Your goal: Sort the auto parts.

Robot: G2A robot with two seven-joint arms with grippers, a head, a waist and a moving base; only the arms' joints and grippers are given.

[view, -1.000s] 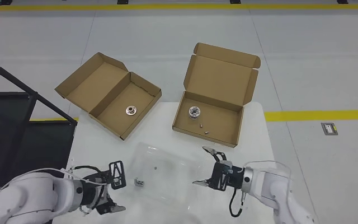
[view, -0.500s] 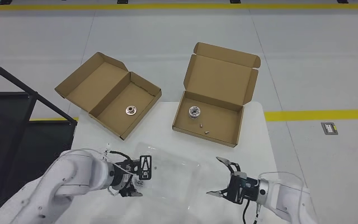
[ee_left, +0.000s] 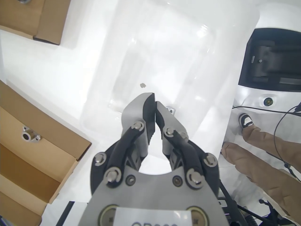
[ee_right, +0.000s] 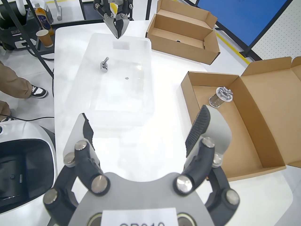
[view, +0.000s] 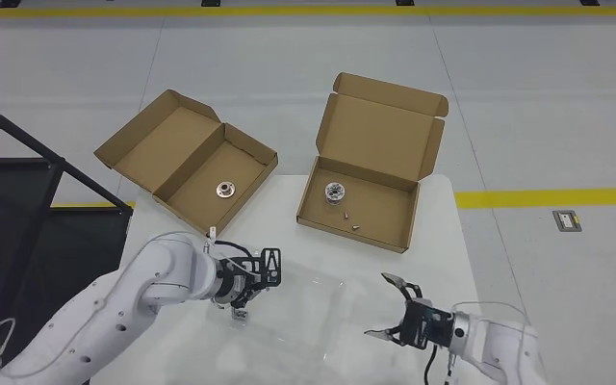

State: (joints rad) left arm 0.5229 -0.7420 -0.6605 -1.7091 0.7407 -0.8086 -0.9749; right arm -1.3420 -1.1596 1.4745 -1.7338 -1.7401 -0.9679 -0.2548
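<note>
A clear plastic bin (view: 298, 308) sits mid-table and holds a small metal bracket part (ee_right: 104, 66), which also peeks out beside one finger (ee_left: 171, 110), plus a tiny speck (ee_right: 127, 78). My left gripper (view: 258, 279) (ee_left: 154, 98) hangs shut with nothing in it over the bin's left end, high above the table; it is also seen from the front (ee_right: 118, 34). My right gripper (ee_right: 143, 123) (view: 395, 310) stands open and empty off the bin's right end. The left cardboard box (view: 159, 144) holds a flanged hub (view: 225, 190). The right box (view: 404, 226) holds a cylindrical gear part (view: 334, 192) and small screws (view: 348, 219).
Both boxes stand open along the table's far edge, lids folded back. A black frame (view: 58, 183) rises beside the table's left side. A bottle (ee_right: 42, 15) and a paper cup (ee_right: 44, 37) stand beyond the table's left end.
My left arm swung from the table's near left corner up to the bin and its gripper went from open to shut. My right gripper drew back toward the near right, staying open.
</note>
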